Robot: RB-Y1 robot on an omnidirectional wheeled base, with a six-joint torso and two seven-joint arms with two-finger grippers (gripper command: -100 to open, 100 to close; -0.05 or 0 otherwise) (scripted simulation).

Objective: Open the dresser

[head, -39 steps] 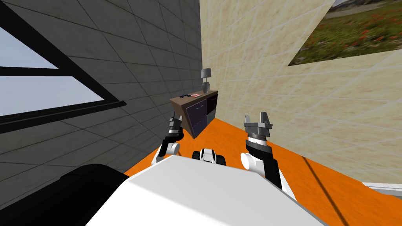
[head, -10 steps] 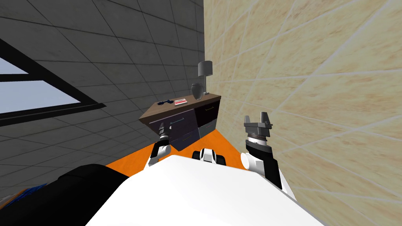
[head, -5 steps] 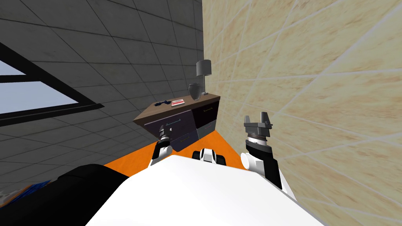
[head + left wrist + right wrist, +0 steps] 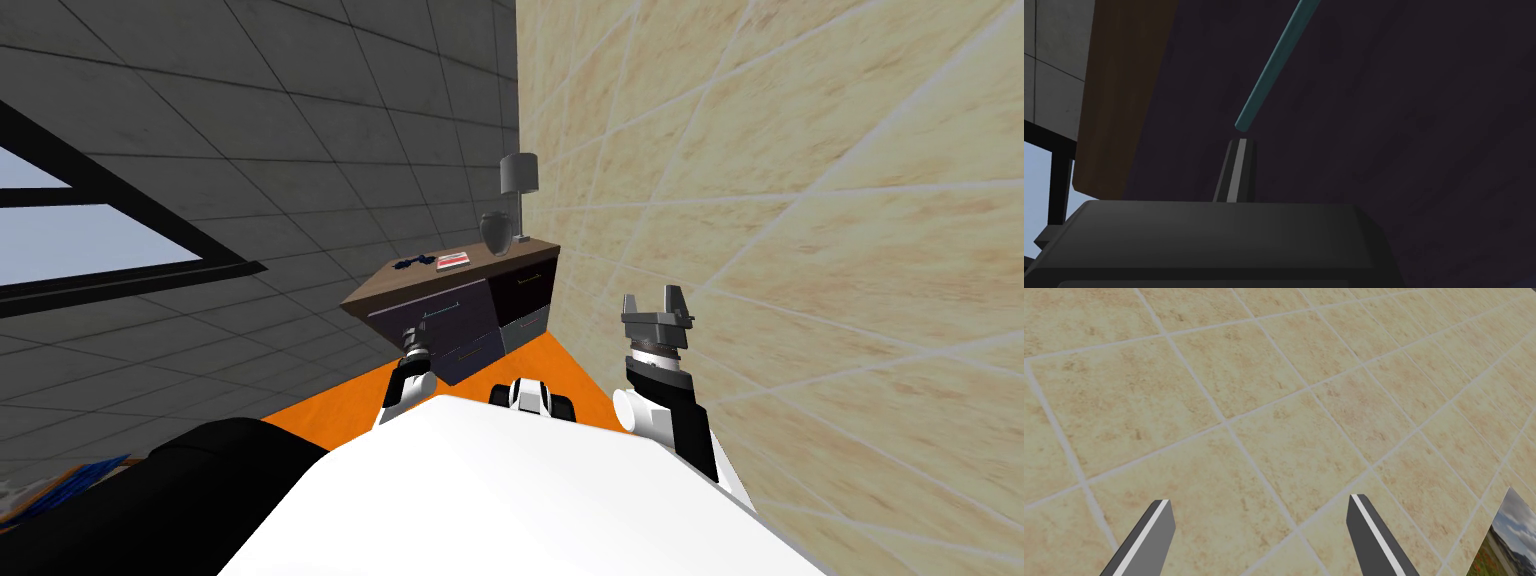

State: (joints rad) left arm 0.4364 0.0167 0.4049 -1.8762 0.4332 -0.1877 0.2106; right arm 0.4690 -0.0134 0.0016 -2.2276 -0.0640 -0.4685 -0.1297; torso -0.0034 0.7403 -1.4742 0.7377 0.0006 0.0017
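The dresser [image 4: 455,305] stands in the corner, brown on top with dark drawer fronts [image 4: 1374,125]. My left gripper [image 4: 412,338] is up against its left front. In the left wrist view this gripper [image 4: 1240,142] is shut, its fingers pressed flat together. Their tips sit just short of the end of a thin teal handle bar [image 4: 1274,60], and nothing shows between them. The brown edge of the dresser top lies beside the gripper. My right gripper [image 4: 655,300] is raised near the beige tiled wall, and it [image 4: 1259,499] is open and holds nothing.
On the dresser top stand a grey lamp [image 4: 519,190] and a dark vase [image 4: 494,232], with a red and white booklet [image 4: 452,261] and a small dark item [image 4: 407,264]. The floor [image 4: 520,365] is orange. A grey wall with a window is on the left.
The left gripper's fingers have shut at the end of the teal handle. I have edged slightly back from the dresser. The right arm has not moved.
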